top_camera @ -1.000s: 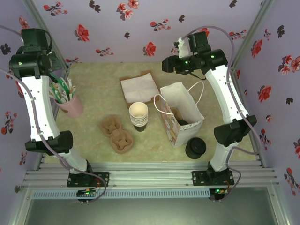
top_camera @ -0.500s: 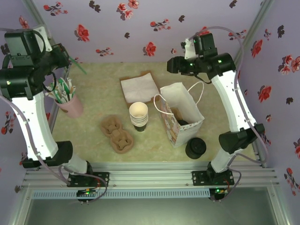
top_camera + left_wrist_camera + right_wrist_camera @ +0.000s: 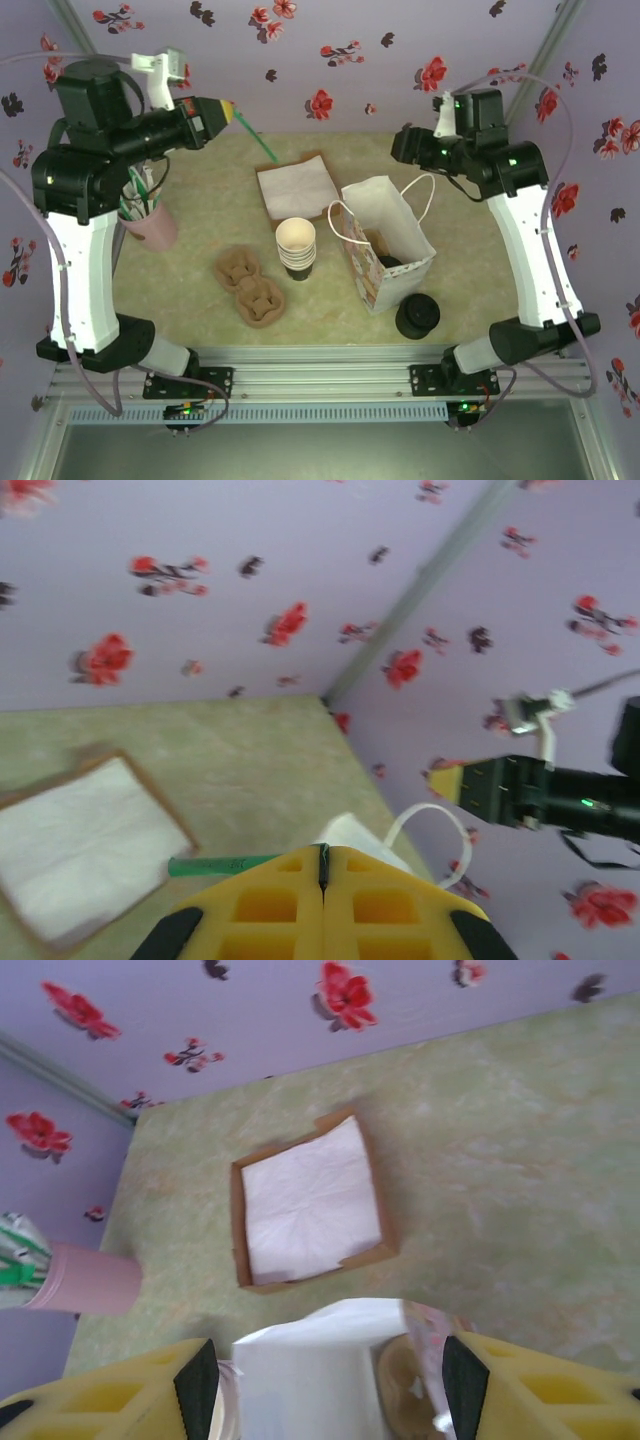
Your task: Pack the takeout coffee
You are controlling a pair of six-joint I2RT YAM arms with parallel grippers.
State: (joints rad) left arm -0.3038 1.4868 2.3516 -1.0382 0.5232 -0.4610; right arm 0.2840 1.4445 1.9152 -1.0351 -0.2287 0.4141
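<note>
Yellow left jaws are pressed together, pinching a green stirrer (image 3: pixel 225 864) that juts out sideways from the seam. Beyond and below their tips lie white napkins (image 3: pixel 80 850) on the worktop (image 3: pixel 250 750). The right jaws stand spread wide and grip nothing, with the white paper bag (image 3: pixel 300 1360) directly beneath the gap. The takeout coffee (image 3: pixel 392 265) sits low inside that bag, below the right jaws, and the bag wall largely hides it.
</note>
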